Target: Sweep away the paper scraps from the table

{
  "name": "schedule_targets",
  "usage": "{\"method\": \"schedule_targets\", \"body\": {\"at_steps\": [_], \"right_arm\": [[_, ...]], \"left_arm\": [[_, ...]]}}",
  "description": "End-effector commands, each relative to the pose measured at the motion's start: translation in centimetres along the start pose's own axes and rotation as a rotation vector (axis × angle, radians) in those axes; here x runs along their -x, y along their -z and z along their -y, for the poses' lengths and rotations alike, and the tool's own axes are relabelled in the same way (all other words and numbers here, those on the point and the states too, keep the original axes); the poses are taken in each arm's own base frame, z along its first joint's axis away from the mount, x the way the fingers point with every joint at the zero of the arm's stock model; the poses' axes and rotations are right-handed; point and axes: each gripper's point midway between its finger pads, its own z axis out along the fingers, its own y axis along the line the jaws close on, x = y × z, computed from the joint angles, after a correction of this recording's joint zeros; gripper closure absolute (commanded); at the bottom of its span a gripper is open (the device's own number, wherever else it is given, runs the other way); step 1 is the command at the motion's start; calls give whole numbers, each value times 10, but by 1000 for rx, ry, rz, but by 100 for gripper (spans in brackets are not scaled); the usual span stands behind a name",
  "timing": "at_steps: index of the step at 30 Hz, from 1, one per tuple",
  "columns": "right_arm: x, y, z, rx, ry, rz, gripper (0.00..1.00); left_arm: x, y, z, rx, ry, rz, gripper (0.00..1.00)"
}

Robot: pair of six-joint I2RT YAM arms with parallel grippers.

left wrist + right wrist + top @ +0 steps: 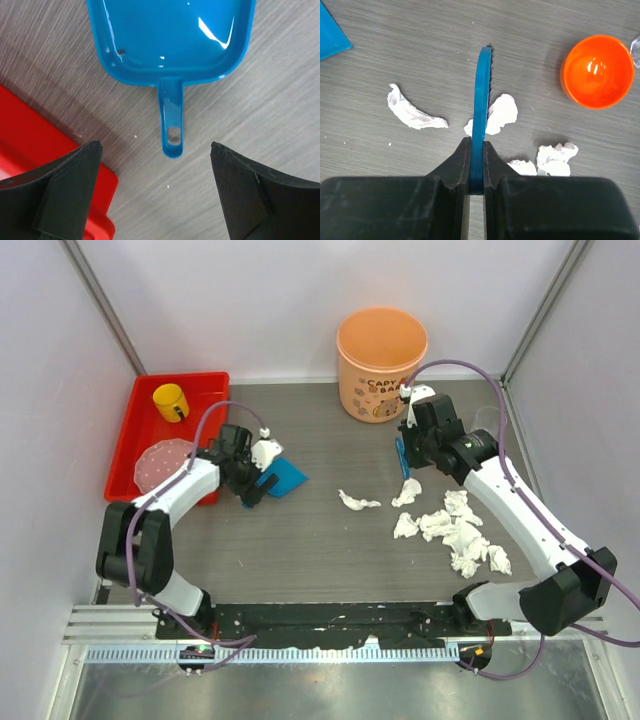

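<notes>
Several white paper scraps lie on the table (300,540): one long scrap (358,501), one small scrap (407,491) and a cluster (455,532) at the right. My right gripper (405,455) is shut on a blue brush (481,90), held on edge just above the scraps (415,112) in the right wrist view. My left gripper (156,150) is open and empty, hovering just behind the handle (171,120) of the blue dustpan (172,35), which lies flat on the table (285,477).
An orange bucket (381,350) stands at the back, and a separate orange bowl is in the right wrist view (597,71). A red tray (135,430) at the left holds a yellow cup (170,401) and a pink plate (165,462). The tray's corner (30,145) lies beside my left finger. White walls enclose the table.
</notes>
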Motion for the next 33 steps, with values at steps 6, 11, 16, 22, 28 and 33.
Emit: {"method": "schedule_targets", "body": {"at_steps": [6, 11, 16, 22, 28, 33], "right_arm": [[-4, -9, 23, -77, -36, -10, 99], [-15, -10, 47, -158, -60, -24, 99], [-20, -16, 57, -214, -47, -48, 99], [-24, -22, 56, -210, -42, -66, 99], [-19, -19, 32, -78, -78, -42, 99], [-12, -7, -21, 156, -124, -21, 99]], "left_arm": [[4, -38, -14, 62, -50, -86, 20], [-12, -47, 7, -6, -48, -108, 31], [-23, -54, 14, -26, -64, -131, 33], [-32, -70, 17, -45, -53, -159, 53], [-39, -56, 36, -139, -34, -192, 100], [-25, -25, 48, -194, -81, -140, 100]]}}
